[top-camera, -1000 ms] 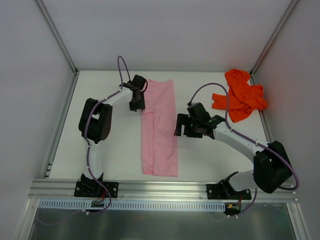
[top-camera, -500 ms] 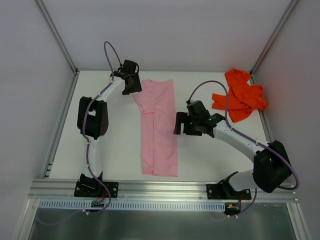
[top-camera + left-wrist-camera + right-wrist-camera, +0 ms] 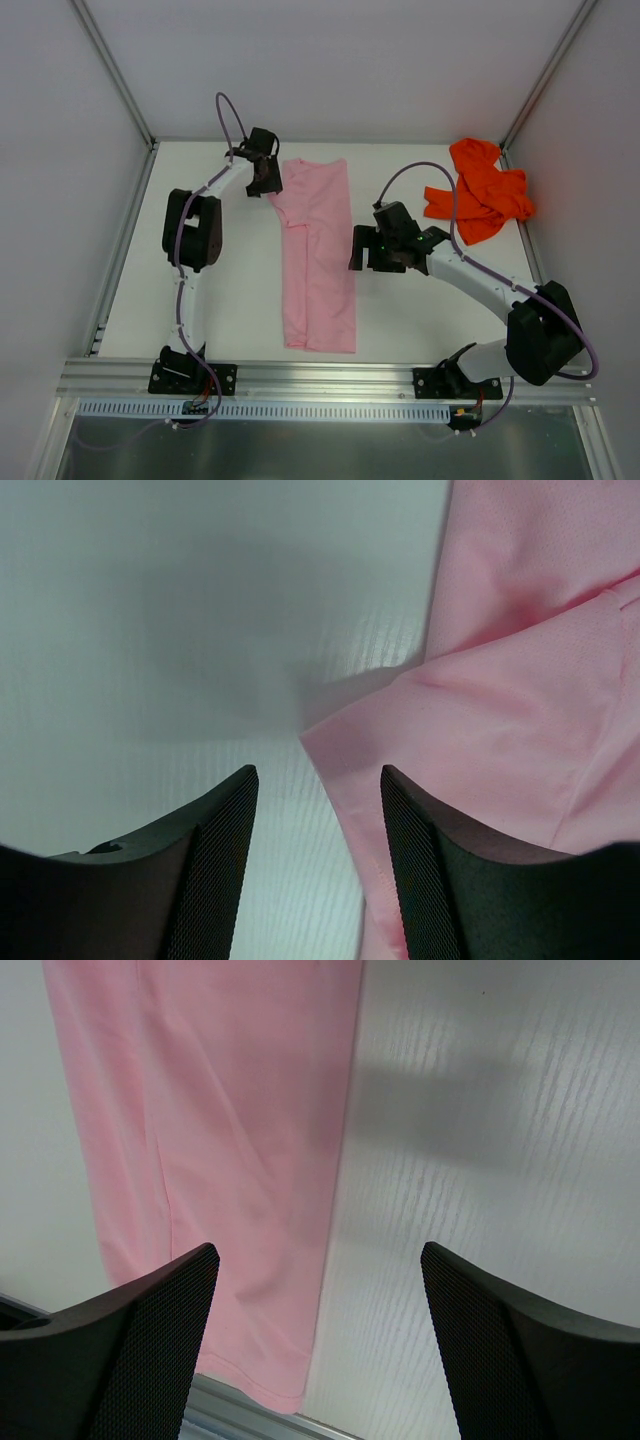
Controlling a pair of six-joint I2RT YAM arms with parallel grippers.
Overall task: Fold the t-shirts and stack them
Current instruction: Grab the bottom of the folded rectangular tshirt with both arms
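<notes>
The light pink t-shirt (image 3: 318,255) lies as a long narrow strip in the middle of the table, with one sleeve corner poking out at its back left. My left gripper (image 3: 265,181) hovers open over that corner. In the left wrist view the pink sleeve edge (image 3: 500,680) runs beside the right finger (image 3: 420,860), with bare table between the jaws of the left gripper (image 3: 318,815). My right gripper (image 3: 362,250) stands wide open just right of the strip. Its wrist view has the right gripper (image 3: 318,1300) over the pink hem (image 3: 220,1150). The orange-red t-shirt (image 3: 480,190) lies crumpled at the back right.
White walls close in the white table (image 3: 220,290) on the left, back and right. An aluminium rail (image 3: 320,375) runs along the near edge, where both arm bases are bolted. Purple cables loop above both arms.
The left gripper moved from the strip's upper left edge toward the back left and opened. A sleeve corner now sticks out there. The right arm stayed put.
</notes>
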